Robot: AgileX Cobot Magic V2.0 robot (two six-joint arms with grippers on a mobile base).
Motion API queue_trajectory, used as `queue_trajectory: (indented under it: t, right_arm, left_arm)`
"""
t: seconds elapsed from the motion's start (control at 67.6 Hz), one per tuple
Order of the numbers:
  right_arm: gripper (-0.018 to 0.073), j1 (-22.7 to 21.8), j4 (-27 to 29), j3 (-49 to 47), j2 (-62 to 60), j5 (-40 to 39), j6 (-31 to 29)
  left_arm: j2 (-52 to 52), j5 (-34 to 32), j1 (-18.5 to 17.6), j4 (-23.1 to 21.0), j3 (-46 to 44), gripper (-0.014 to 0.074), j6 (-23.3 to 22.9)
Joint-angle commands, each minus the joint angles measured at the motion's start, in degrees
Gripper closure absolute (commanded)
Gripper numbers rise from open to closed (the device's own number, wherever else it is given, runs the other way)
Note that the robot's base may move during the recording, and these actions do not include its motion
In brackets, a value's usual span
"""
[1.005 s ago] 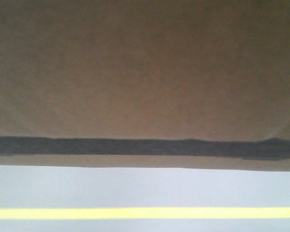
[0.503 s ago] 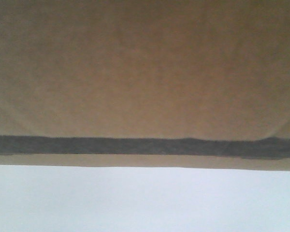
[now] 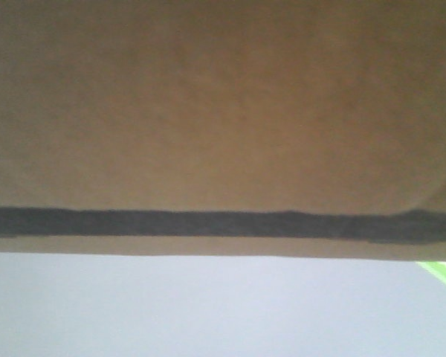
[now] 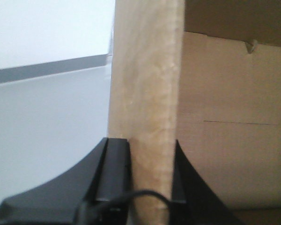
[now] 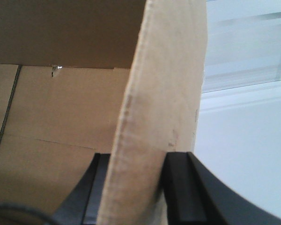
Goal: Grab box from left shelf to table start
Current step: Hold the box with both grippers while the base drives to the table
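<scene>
- The box [image 3: 223,111] was seen filling the upper part of the front view: matt brown corrugated cardboard, flat and faintly grained, crossed near its lower edge by a dark band [image 3: 208,223].
- Beneath it, a smooth pale grey expanse [image 3: 208,312] was shown, with a green-yellow strip [image 3: 442,271] at the right edge; what it was could not be told.
- The left hand [image 4: 150,154] was clamped on an upright cardboard wall of the box, with black fingers [image 4: 114,173] pressed against both faces.
- The right hand [image 5: 138,176] was closed on another wall, whose rough cut edge faced the camera.
- The plain, faintly creased inside was visible in both wrist views.
- The box was held between the two hands, close to the front camera.
</scene>
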Motion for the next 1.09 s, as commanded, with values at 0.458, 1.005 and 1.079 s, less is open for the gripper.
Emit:
queue_trajectory:
  t: [0.458, 1.005, 1.079]
  right_arm:
    - [0.0501, -0.22, -3.33, -1.68, 0.89, -8.11, -0.32]
    - [0.0501, -0.22, -3.33, -1.68, 0.89, -8.04, -0.32]
    - [0.0501, -0.22, -3.33, -1.68, 0.89, -8.04, -0.32]
  left_arm:
    - [-0.62, -11.15, -0.04, -0.07, -2.71, 0.0689, -1.75]
    - [-0.62, -11.17, -0.04, 0.06, -2.71, 0.0689, -1.75]
    - [-0.62, -11.17, -0.04, 0.06, -2.71, 0.0689, -1.75]
